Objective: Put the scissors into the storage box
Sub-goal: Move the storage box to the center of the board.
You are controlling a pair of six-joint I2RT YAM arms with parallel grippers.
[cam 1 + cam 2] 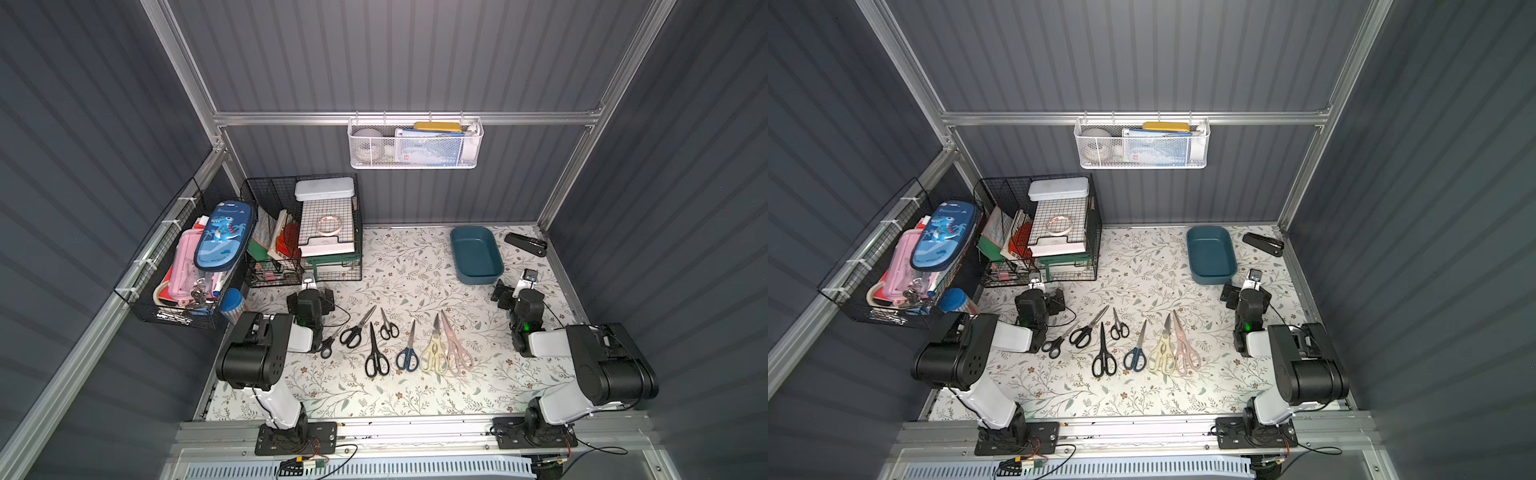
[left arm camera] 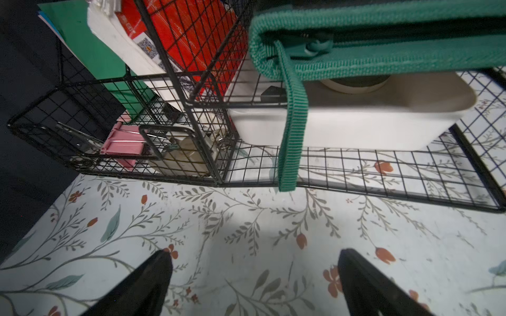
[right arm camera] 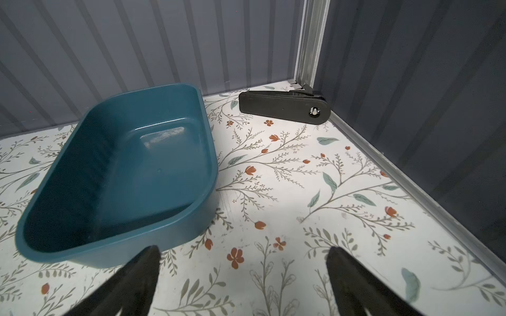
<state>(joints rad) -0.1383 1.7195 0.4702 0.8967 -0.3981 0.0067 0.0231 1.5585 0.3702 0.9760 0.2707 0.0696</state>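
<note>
Seven scissors (image 1: 376, 360) lie in a loose row on a floral mat (image 1: 415, 266) between two robot arms, with handles toward the near edge and blades pointing at the back wall. From the robot's left there are four black-handled pairs (the leftmost partly hidden by the left arm). Next come a blue pair (image 1: 407, 357), cream shears (image 1: 433, 355) and pink shears (image 1: 457, 353), the last two close side by side. The teal box (image 1: 476, 254) sits empty at the back right of the mat, well apart from the scissors. A black folded tool (image 1: 525, 244) lies beside it in the corner. The left gripper (image 2: 254, 253) hangs over bare mat facing a wire basket (image 2: 191, 117), jaws spread wide, holding nothing. The right gripper (image 3: 243, 249) is likewise spread and empty, just in front of the box's near end.
</note>
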